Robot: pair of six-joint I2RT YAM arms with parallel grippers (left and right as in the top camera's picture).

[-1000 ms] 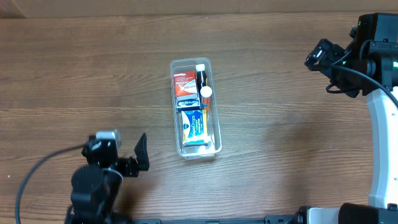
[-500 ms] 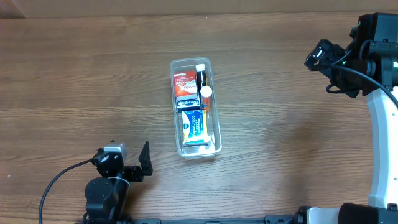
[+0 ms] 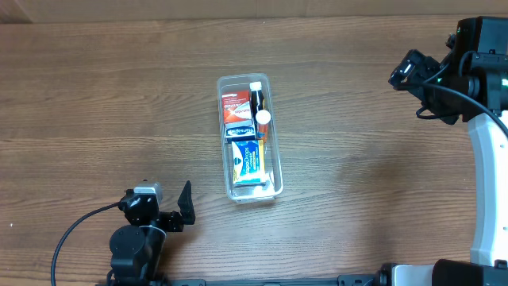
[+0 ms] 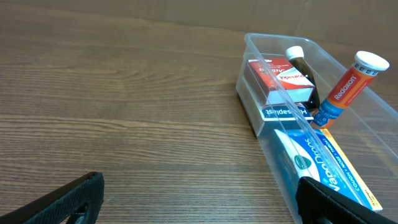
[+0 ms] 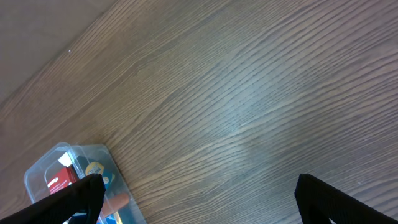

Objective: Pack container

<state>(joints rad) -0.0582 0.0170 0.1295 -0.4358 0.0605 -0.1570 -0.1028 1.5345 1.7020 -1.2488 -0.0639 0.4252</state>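
At the middle of the wooden table (image 3: 103,95), the container (image 3: 275,159) is sitting with its long sides running away from the robot, and it is carrying several small items. A red and white box (image 3: 235,105) is lying at its far end, and a dark bottle (image 3: 256,95) with a white cap is lying just beside that box. An orange tube (image 4: 346,88) with a white cap is leaning tilted against the container's side, its cap rising above the rim. A dark blue box (image 3: 240,129) is resting under the edge of the red one, and a blue and yellow box (image 3: 248,161) is filling much of the near half. Near the front edge of the table, the left gripper (image 4: 200,186) is hovering to the left of the container and apart from it, with its fingers (image 4: 62,199) spreading wide and gripping nothing. Over at the far right, the right gripper (image 5: 199,193) is hanging well apart from the container, which is showing only in the lower left corner of the right wrist view. Its fingers (image 5: 339,199) are likewise standing wide apart around bare wood, and they are touching nothing.
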